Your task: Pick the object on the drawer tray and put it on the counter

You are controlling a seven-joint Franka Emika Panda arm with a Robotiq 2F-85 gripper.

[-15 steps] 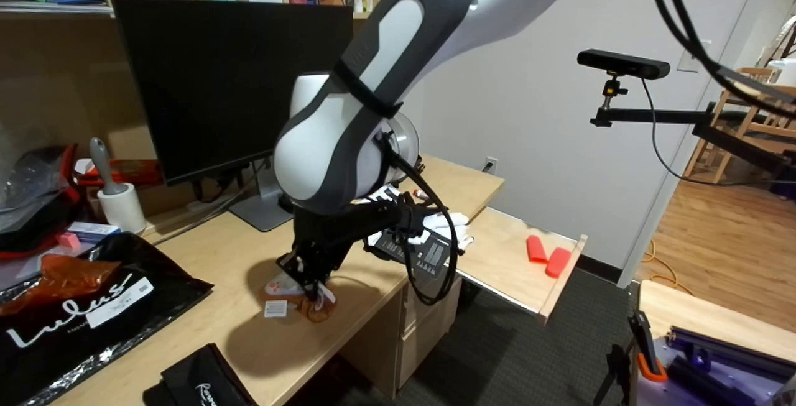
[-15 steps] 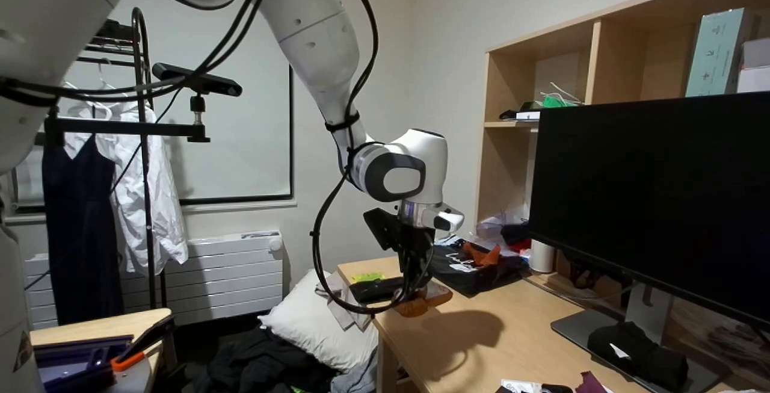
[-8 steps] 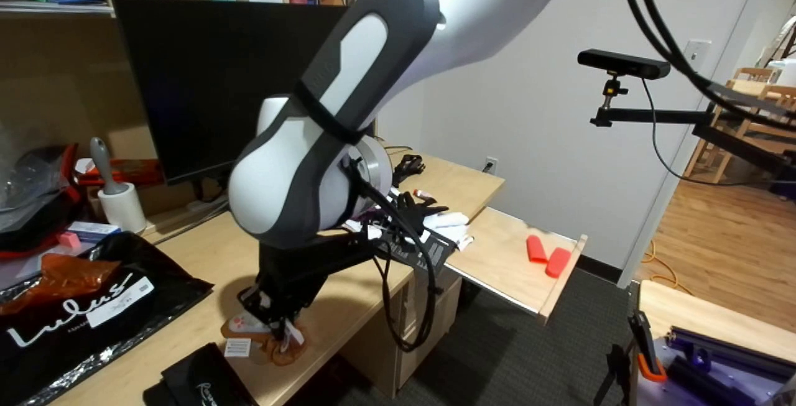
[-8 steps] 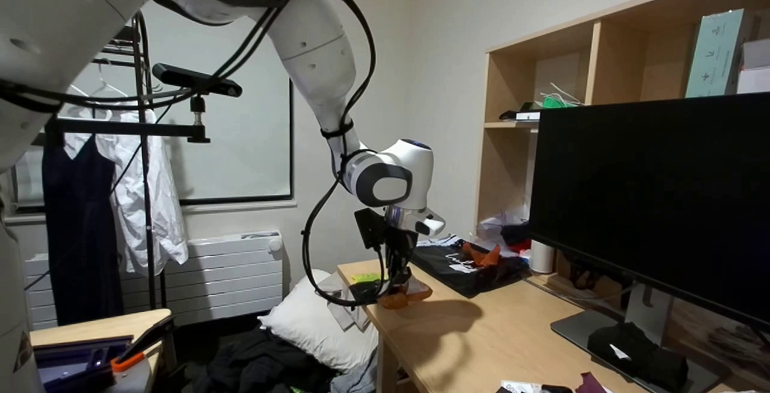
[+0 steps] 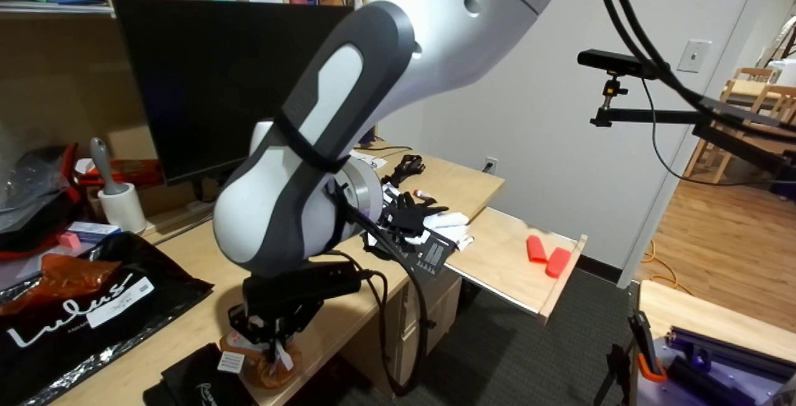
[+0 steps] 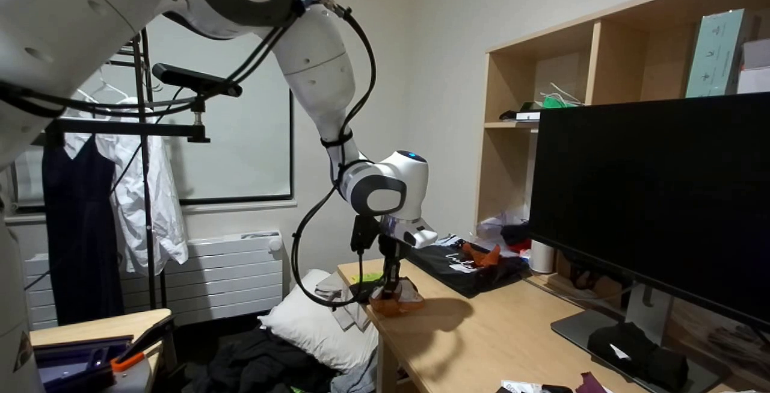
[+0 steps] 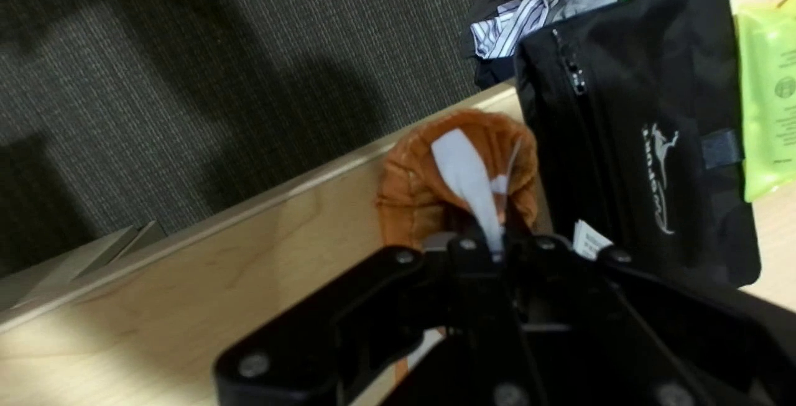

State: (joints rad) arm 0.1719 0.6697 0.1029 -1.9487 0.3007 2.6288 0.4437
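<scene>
The brown object (image 6: 399,306) is just below the jaws, which pinch its white strap (image 7: 465,173).

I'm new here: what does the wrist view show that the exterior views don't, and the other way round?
Only the wrist view shows the zipper on the black pouch. Only the exterior views show the monitor, the Lulus bag and the white arm. All three share the gripper, the reddish-brown item it holds, the black pouch and the desktop.
</scene>
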